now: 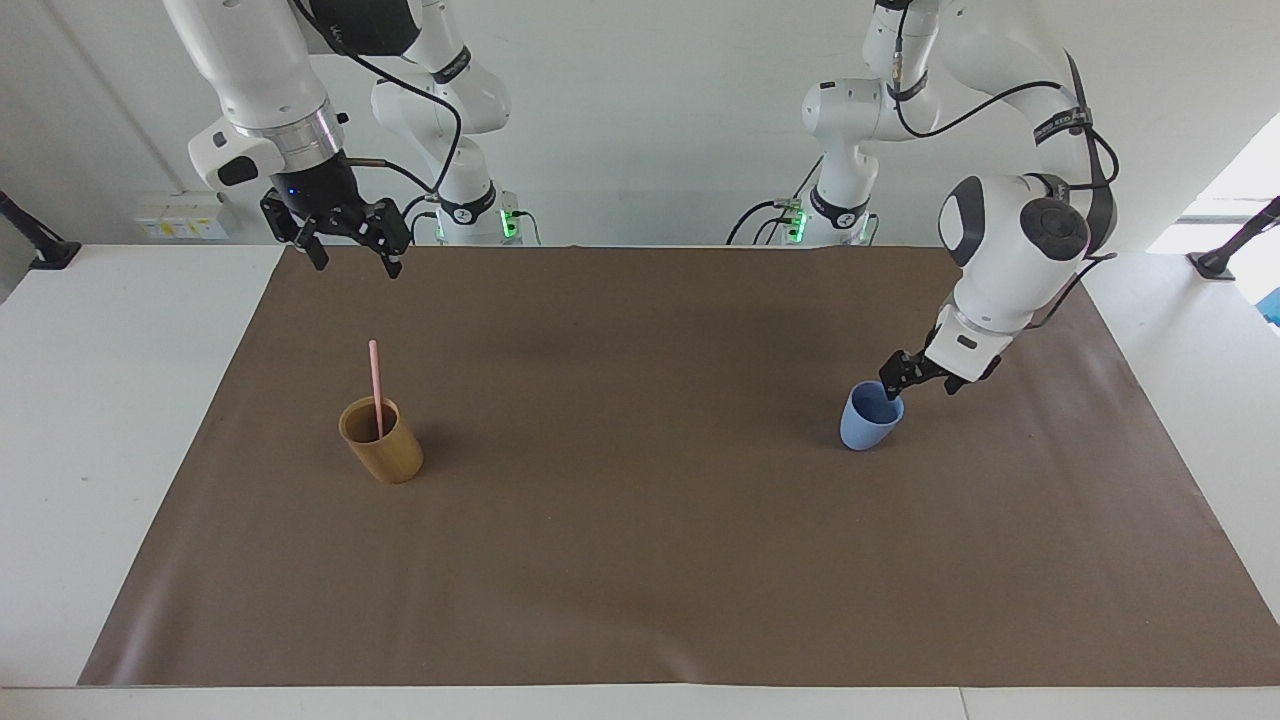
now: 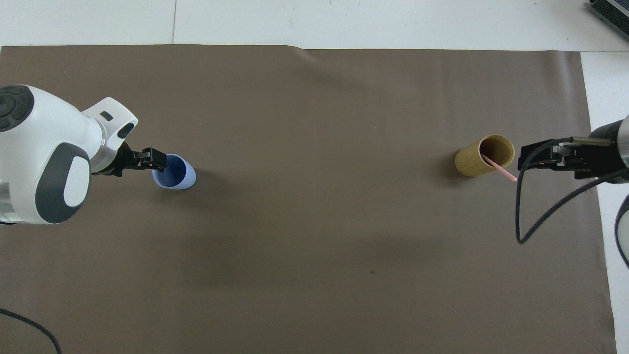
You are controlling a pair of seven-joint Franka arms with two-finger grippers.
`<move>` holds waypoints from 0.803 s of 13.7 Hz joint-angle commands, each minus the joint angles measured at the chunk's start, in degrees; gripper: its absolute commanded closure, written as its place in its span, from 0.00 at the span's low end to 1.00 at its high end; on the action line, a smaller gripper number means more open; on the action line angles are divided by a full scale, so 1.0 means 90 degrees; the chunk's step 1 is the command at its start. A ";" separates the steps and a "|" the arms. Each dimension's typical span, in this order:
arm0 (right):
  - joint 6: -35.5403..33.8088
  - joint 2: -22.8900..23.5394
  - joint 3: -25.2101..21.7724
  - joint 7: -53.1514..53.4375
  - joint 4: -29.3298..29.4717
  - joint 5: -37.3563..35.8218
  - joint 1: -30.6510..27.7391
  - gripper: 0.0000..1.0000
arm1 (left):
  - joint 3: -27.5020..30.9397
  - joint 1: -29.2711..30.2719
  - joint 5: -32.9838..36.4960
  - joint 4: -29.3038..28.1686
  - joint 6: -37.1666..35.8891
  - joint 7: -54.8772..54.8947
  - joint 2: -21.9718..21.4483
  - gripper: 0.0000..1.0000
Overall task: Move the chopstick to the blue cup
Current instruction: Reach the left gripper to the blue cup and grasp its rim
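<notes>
While left hand (image 1: 893, 390) sits open at blue cup (image 1: 868, 420) rim, steady it w/o tipping; right hand (image 1: 345, 250), open & empty, takes chopstick (image 1: 375, 385).

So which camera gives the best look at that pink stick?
The facing view: the chopstick stands nearly upright in the tan cup, most of its length showing. The overhead view foreshortens it to a short stub leaning over the rim.

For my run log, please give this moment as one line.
left gripper: open, at blue cup rim | right gripper: open, waiting | chopstick: standing in tan cup
</notes>
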 commanded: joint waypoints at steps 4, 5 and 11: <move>-0.0090 0.0054 0.0018 0.0077 0.0118 0.0165 -0.0070 0.00 | 0.0095 -0.0108 0.0039 -0.0511 0.0666 -0.0126 0.0141 0.00; -0.0090 0.0054 0.0018 0.0077 0.0118 0.0165 -0.0070 0.00 | 0.0095 -0.0118 0.0039 -0.0512 0.0666 -0.0291 0.0141 0.15; -0.0081 0.0054 0.0018 0.0077 0.0118 0.0155 -0.0070 0.00 | 0.0095 -0.0137 -0.0469 -0.0386 0.0549 -0.0770 0.0170 1.00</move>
